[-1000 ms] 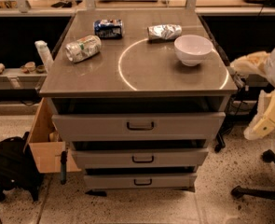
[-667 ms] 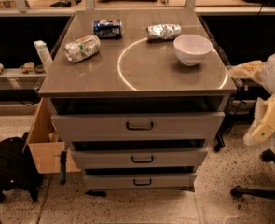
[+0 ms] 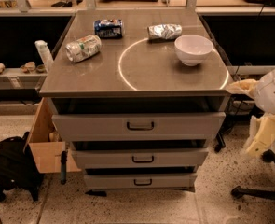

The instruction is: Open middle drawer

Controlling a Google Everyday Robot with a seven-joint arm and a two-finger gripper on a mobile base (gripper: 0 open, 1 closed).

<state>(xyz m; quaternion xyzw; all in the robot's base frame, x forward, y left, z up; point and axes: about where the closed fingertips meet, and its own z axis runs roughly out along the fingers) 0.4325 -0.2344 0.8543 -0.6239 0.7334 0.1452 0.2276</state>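
Observation:
The grey cabinet has three stacked drawers. The middle drawer (image 3: 139,158) has a medium-height flat front with a small dark loop handle (image 3: 142,159) at its centre. It sits between the taller top drawer (image 3: 139,125) and the slimmer bottom drawer (image 3: 140,181). A dark gap shows above each front. My gripper (image 3: 258,139), cream-coloured, hangs at the right edge of the view, to the right of the cabinet at about drawer height and well away from the handle.
The cabinet top (image 3: 141,73) carries a white bowl (image 3: 193,49), two crushed cans (image 3: 83,48) (image 3: 164,31) and a blue packet (image 3: 108,28). A cardboard box (image 3: 46,146) and a black backpack (image 3: 11,169) are on the floor at the left. A chair base (image 3: 260,192) is at the right.
My arm and gripper at the right edge have moved downward a little. The drawers and the things on top have not moved.

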